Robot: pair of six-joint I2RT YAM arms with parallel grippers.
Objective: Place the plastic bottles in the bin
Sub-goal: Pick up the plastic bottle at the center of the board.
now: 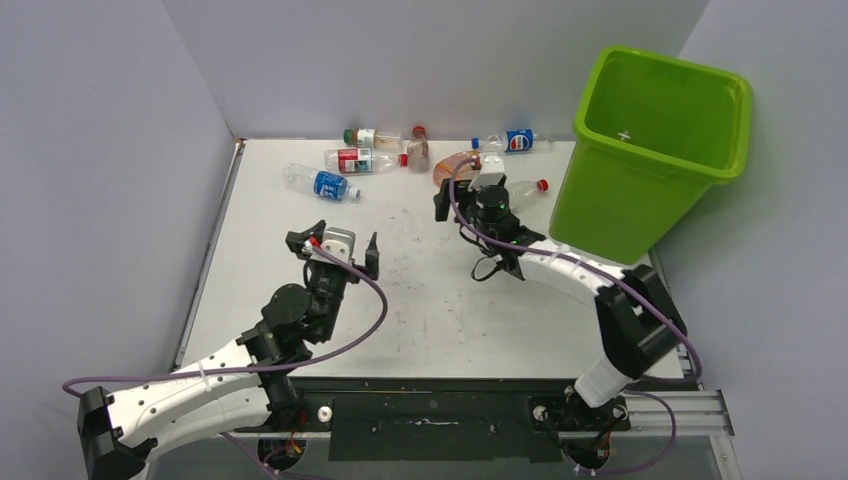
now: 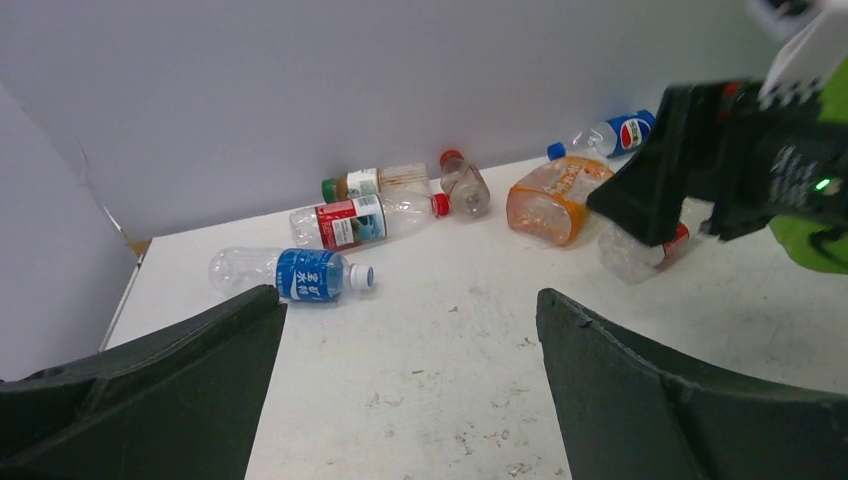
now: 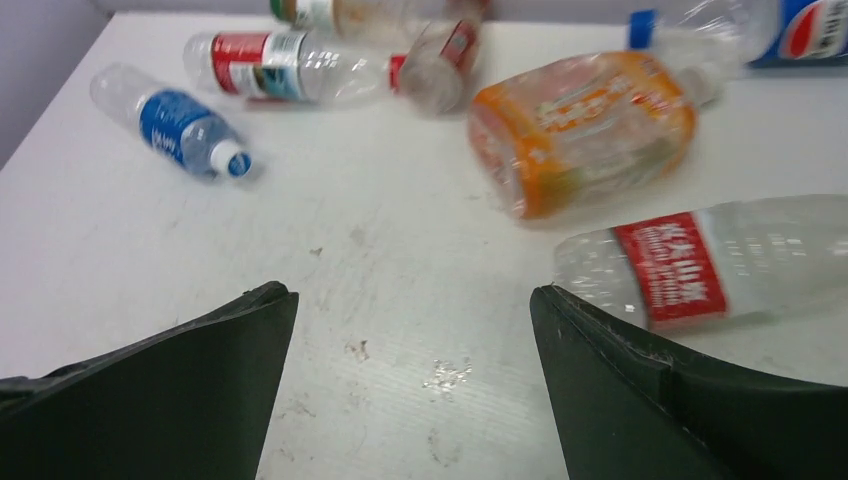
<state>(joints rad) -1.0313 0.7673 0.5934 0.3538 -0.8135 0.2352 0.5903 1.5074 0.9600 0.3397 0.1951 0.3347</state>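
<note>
Several plastic bottles lie along the table's far side: a blue-label one (image 1: 322, 182) (image 2: 300, 274) (image 3: 180, 125), a red-label one (image 1: 362, 160) (image 2: 355, 220), an orange one (image 1: 455, 165) (image 3: 585, 130), a Pepsi one (image 1: 510, 141) and a clear red-capped one (image 1: 528, 190) (image 3: 700, 260). The lime-green bin (image 1: 650, 150) stands at the far right. My left gripper (image 1: 336, 245) (image 2: 410, 305) is open and empty over bare table, short of the blue-label bottle. My right gripper (image 1: 472, 190) (image 3: 412, 295) is open and empty, just short of the orange bottle, with the clear red-label bottle by its right finger.
Grey walls close the table's left and far sides. A green-capped bottle (image 1: 370, 137) and a small red-capped bottle (image 1: 418, 148) lie by the far wall. The right arm (image 2: 740, 150) crosses the left wrist view at upper right.
</note>
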